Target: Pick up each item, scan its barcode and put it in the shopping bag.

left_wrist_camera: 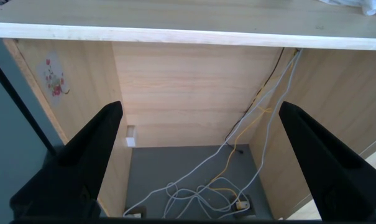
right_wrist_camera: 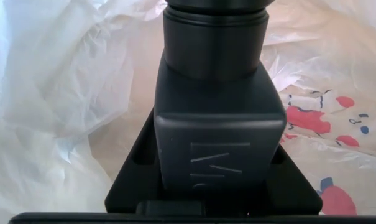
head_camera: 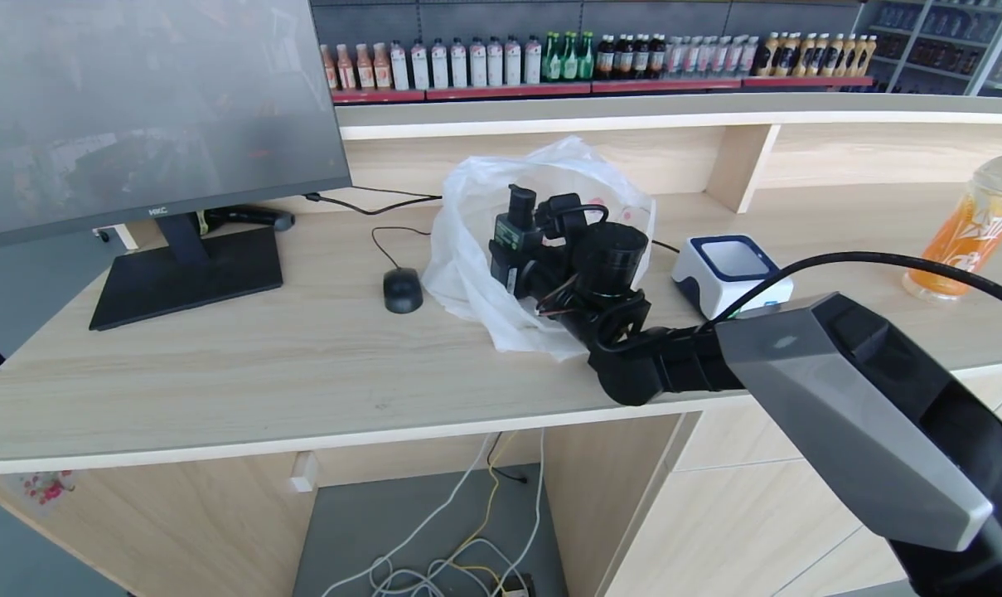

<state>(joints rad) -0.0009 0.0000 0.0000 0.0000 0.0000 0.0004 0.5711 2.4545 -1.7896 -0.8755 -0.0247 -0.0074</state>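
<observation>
**Counter stock, left to right**

1. Left gripper (left_wrist_camera: 200, 112): claw spread wide, with nothing between the fingers. It is in front of the counter (left_wrist_camera: 175, 31), slightly above the level of its top, facing the open recess underneath, where loose cables (left_wrist_camera: 206, 180) lie on the floor.
2. Monitor (head_camera: 152, 108): dark screen on a flat black stand, at the left end of the counter top.
3. Mouse (head_camera: 403, 290): black and corded, lying between the monitor stand and the bag, just beside the bag's left edge.
4. Shopping bag (head_camera: 467, 199): thin white plastic, crumpled, mouth open. It stands mid-counter and has a red print on one side.
5. Right gripper (right_wrist_camera: 219, 118): inside the mouth of the bag. The claw is clamped on a dark grey bottle (right_wrist_camera: 219, 149), with a black finger tight against each flank.
   - The bottle's round black cap points away from the wrist.
   - White bag plastic surrounds the bottle on all sides.
6. Barcode scanner (head_camera: 733, 274): small white box with a dark-rimmed window on top. It rests on the counter just right of the bag.
7. Orange drink bottle (head_camera: 973, 232): upright at the far right of the counter, well apart from the scanner.
8. Shelf (head_camera: 592, 83): behind the counter, carrying a long row of upright bottles.
</observation>
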